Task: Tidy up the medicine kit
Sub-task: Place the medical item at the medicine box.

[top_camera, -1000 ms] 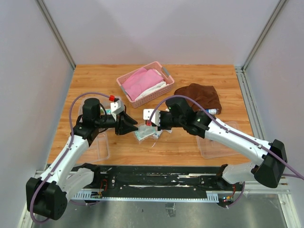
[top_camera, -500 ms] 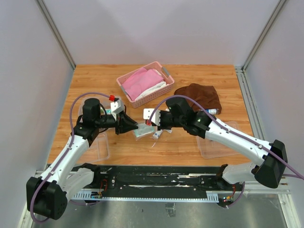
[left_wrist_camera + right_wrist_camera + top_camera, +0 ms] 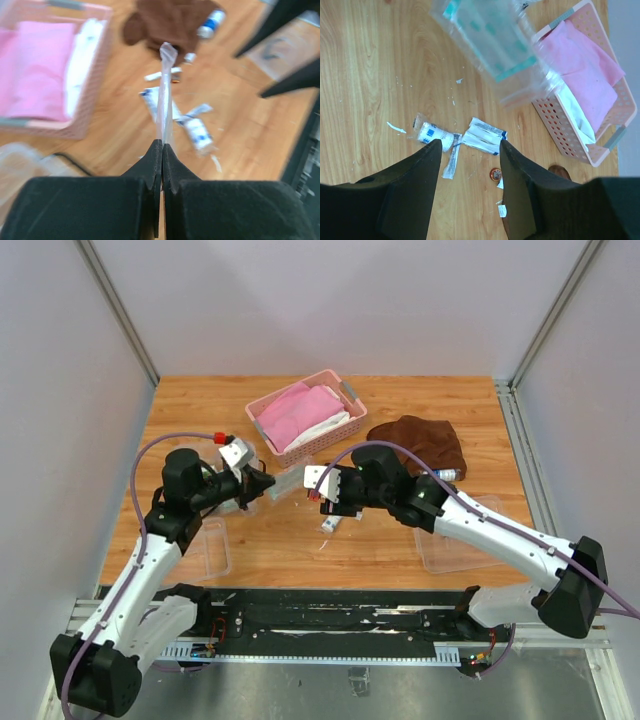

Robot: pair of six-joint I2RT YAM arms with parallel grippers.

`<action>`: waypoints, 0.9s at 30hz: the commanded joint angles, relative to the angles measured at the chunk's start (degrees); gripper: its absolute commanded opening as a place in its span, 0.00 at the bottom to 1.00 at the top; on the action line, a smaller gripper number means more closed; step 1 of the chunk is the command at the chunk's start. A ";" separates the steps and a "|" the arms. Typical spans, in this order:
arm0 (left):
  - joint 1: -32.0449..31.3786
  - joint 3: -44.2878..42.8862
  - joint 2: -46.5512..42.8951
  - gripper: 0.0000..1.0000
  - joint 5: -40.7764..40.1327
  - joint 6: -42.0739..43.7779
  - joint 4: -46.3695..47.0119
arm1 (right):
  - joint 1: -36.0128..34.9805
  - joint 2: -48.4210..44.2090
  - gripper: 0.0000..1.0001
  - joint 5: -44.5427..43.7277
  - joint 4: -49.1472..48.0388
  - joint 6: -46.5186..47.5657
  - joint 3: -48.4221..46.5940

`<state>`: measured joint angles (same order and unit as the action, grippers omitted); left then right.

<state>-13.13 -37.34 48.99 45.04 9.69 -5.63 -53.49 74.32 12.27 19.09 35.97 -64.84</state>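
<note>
The left gripper (image 3: 162,146) is clamped tight on a clear plastic bag (image 3: 165,95) of teal-printed packets. It holds the bag above the tabletop (image 3: 190,410), near the pink basket (image 3: 305,415). The right gripper (image 3: 468,147) stands wide and empty above loose small packets (image 3: 482,136). One clear kit container (image 3: 205,548) lies under the left arm, and a second clear container (image 3: 450,545) under the right.
</note>
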 commanded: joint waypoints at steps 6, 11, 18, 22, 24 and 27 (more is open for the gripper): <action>5.05 -3.46 -4.04 0.00 -32.88 -3.91 3.52 | -1.09 -2.04 0.52 -3.57 -2.40 -0.26 1.68; 5.65 -3.35 -6.50 0.00 -41.29 1.40 2.14 | -1.09 -1.63 0.51 -4.16 -2.43 -0.03 1.82; 5.65 -5.93 -5.67 0.00 -43.27 8.18 -4.38 | -1.09 -2.02 0.50 -4.60 -2.46 0.06 1.83; 5.66 -7.14 -4.10 0.00 -44.41 11.31 -10.09 | -1.09 -2.53 0.50 -4.91 -2.55 0.37 2.13; 5.65 -6.32 -4.16 0.00 -44.35 12.54 -12.02 | -1.10 -2.56 0.50 -5.06 -2.66 0.45 2.18; 5.65 -5.04 -4.26 0.00 -45.00 14.29 -13.95 | -1.09 -2.44 0.50 -5.11 -2.69 0.54 2.27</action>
<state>-7.90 -42.96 44.84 1.78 19.90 -15.05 -53.49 73.01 8.27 17.78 36.05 -63.24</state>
